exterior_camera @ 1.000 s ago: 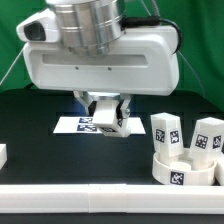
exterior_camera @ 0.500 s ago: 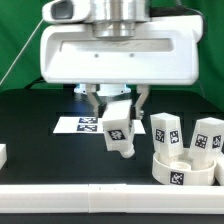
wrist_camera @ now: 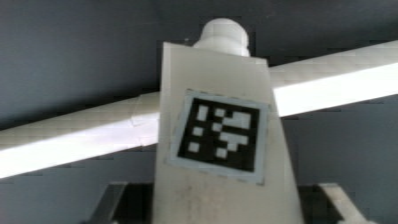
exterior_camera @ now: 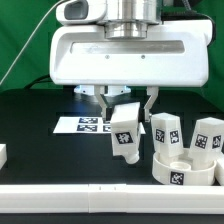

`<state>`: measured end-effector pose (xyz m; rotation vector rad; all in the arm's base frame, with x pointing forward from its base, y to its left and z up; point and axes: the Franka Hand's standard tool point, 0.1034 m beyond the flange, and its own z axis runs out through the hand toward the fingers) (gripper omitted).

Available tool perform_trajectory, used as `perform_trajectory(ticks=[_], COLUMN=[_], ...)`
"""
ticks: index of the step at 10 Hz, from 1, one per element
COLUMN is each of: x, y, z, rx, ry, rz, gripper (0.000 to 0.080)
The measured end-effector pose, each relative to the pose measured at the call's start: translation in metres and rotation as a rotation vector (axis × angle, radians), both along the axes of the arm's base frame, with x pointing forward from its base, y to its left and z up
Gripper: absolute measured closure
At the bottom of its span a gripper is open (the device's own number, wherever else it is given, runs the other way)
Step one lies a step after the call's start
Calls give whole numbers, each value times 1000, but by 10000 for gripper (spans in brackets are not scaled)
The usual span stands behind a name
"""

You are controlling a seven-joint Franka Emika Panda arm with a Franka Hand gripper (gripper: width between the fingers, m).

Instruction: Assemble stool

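A chunky white stool leg (exterior_camera: 123,136) with a black-and-white tag hangs tilted above the table, and my gripper (exterior_camera: 127,104) is shut on its upper end. In the wrist view the same leg (wrist_camera: 214,120) runs away from the camera, with its round peg at the far end and my gripper (wrist_camera: 222,208) on its near end. The round seat (exterior_camera: 186,172) lies at the exterior view's right. Two more legs (exterior_camera: 165,133) (exterior_camera: 208,137) stand upright on it. The held leg is just left of the seat and touches neither it nor those legs.
The marker board (exterior_camera: 84,125) lies flat behind the held leg. A long white bar (exterior_camera: 100,195) edges the table's front and also shows under the leg as a long white bar (wrist_camera: 338,85). A small white piece (exterior_camera: 3,155) sits at the exterior view's left edge.
The gripper has carried the leg toward the exterior view's right, nearer the seat. The leg now hangs more upright and closer to the camera.
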<state>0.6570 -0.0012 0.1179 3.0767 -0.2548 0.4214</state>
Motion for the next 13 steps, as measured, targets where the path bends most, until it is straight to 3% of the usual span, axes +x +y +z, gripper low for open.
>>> perform_trajectory(ticks=[3, 7, 8, 9, 11, 13], x=[2, 3, 12, 7, 7, 6], y=[35, 32, 45, 51, 66, 65], z=[5, 2, 7, 4, 11, 8], rx=[-57, -51, -87, -109, -111, -108], ry=[13, 5, -118, -120, -127, -122], rz=[126, 116, 200, 270, 304, 297], gripper=[473, 473, 473, 473, 473, 473])
